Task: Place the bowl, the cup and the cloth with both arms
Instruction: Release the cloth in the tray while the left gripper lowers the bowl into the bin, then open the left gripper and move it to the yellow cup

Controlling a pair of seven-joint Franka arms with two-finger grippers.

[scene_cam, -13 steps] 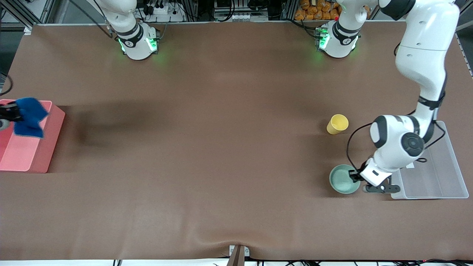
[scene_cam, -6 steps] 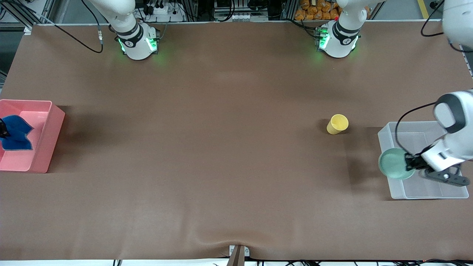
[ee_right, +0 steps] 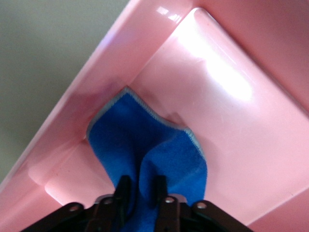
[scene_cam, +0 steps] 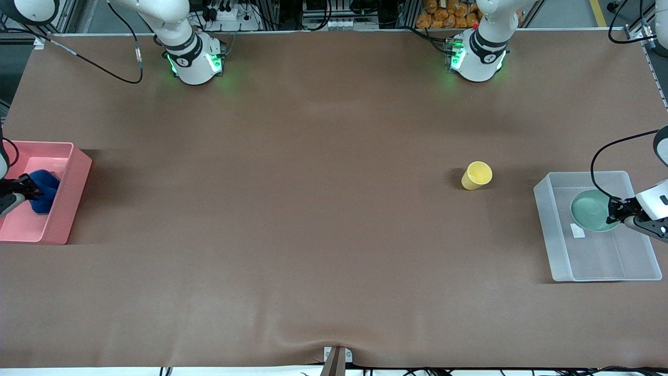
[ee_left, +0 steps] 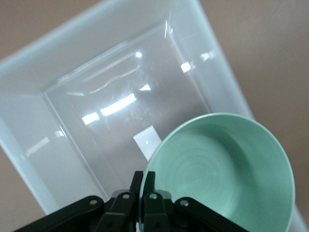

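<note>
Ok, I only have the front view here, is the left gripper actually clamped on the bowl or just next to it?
Observer: Clamped. In the left wrist view the left gripper has its fingers pinched on the rim of the bowl.
Operator: Is the bowl over the clear bin?
Observer: Yes, the clear bin fills the view under it, with a small white label on its floor.
Operator: And the right gripper, has it let go of the cloth?
Observer: It is just letting go. In the right wrist view the right gripper is opening around the cloth, whose lower end touches the floor of the pink bin.
</note>
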